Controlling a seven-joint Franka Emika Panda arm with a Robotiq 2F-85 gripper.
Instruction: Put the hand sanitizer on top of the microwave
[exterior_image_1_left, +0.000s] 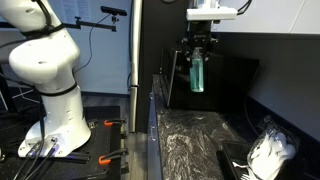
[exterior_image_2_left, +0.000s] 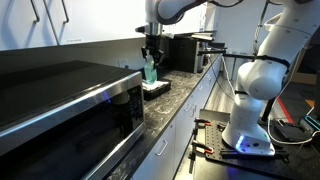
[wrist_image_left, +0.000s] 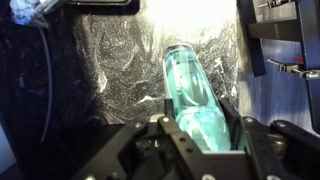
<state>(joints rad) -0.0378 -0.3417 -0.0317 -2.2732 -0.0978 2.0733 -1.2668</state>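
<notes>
The hand sanitizer is a clear teal bottle (exterior_image_1_left: 197, 71), hanging from my gripper (exterior_image_1_left: 198, 48) above the dark marbled counter. It also shows in an exterior view (exterior_image_2_left: 150, 70), held in the air beyond the microwave (exterior_image_2_left: 70, 110), whose flat top (exterior_image_2_left: 50, 80) lies in the foreground. In the wrist view the bottle (wrist_image_left: 190, 90) fills the middle, clamped between my two black fingers (wrist_image_left: 198, 130). My gripper is shut on the bottle's upper part.
A dark marbled counter (exterior_image_1_left: 195, 140) runs below. A white object (exterior_image_1_left: 270, 150) lies at its near right. A black appliance (exterior_image_2_left: 182, 50) stands behind the gripper. My own white robot arm (exterior_image_1_left: 50, 80) stands on a black plate beside the counter.
</notes>
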